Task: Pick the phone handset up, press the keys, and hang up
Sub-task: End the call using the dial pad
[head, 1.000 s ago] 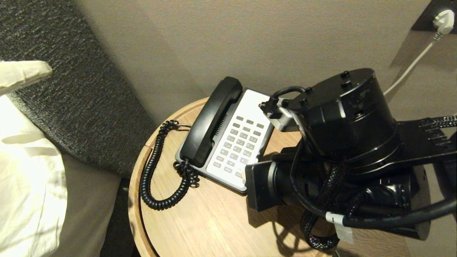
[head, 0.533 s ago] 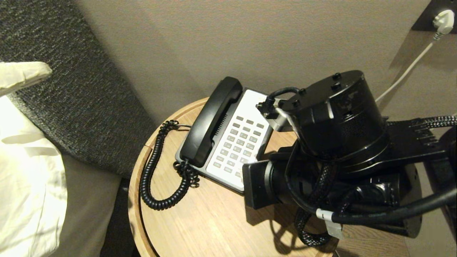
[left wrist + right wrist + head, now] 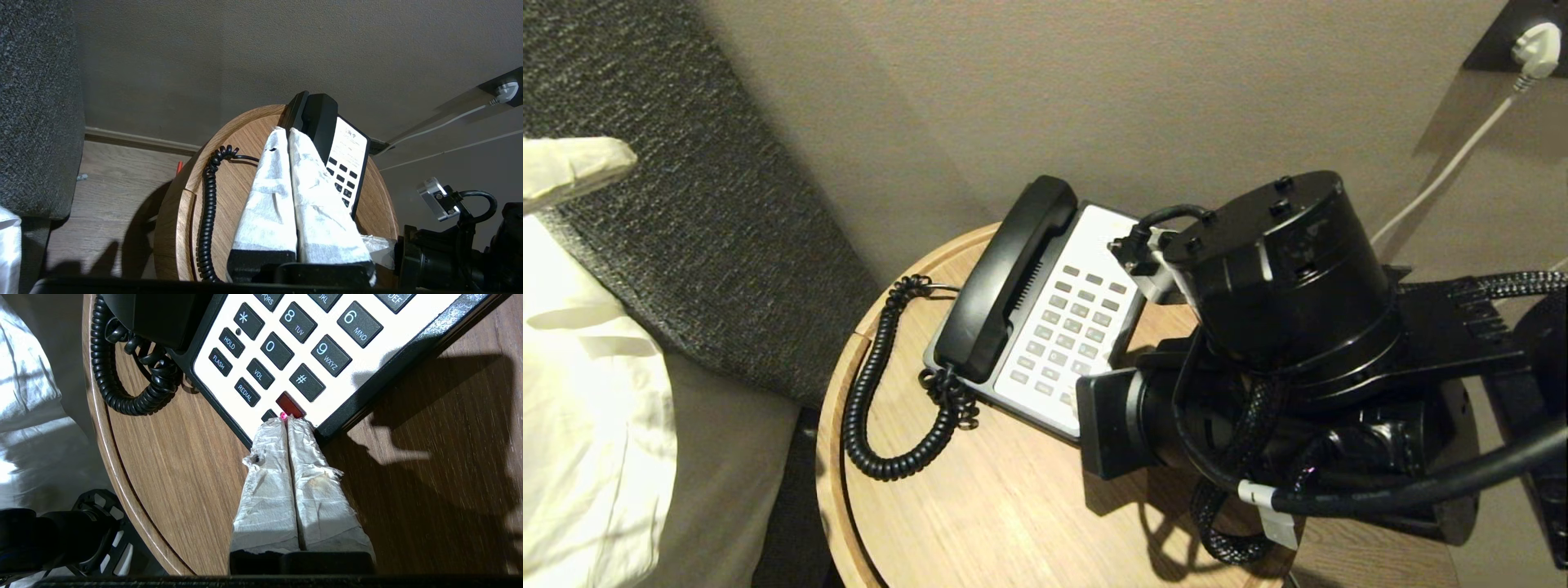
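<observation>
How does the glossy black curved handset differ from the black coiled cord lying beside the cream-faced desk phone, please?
The glossy black curved handset is smooth, rigid and gently arched; the black coiled cord is a springy spiral bent into a loose loop. The handset lies in its cradle on the desk phone; the cord lies on the round wooden table. Both are black, and they join at the handset's near end.
</observation>
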